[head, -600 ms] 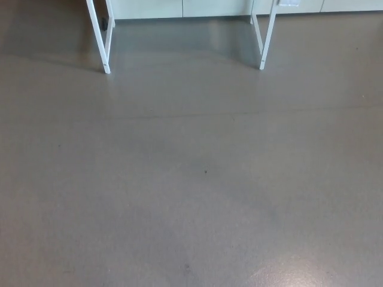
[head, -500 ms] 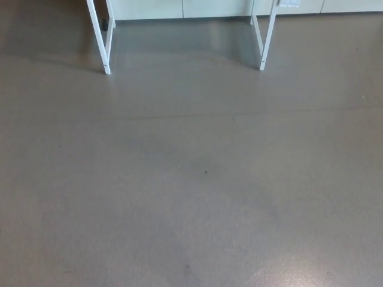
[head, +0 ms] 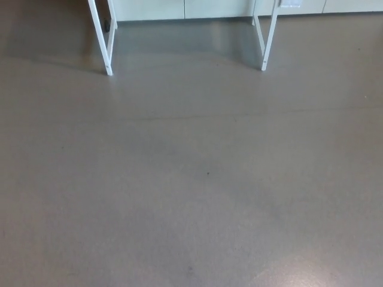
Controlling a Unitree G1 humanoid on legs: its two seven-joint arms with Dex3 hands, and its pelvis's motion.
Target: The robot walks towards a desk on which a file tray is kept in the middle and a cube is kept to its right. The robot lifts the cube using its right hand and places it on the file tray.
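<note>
Grey floor (head: 191,179) is filling the view, white desk legs (head: 108,66) standing far ahead. Neither hand is showing, so I cannot tell their state; walking, lifting and placing are all waiting.

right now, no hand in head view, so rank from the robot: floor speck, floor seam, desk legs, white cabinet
1. floor speck, centre floor.
2. floor seam, just beyond.
3. left desk leg, right desk leg: too close to call.
4. white cabinet, top edge.
</note>
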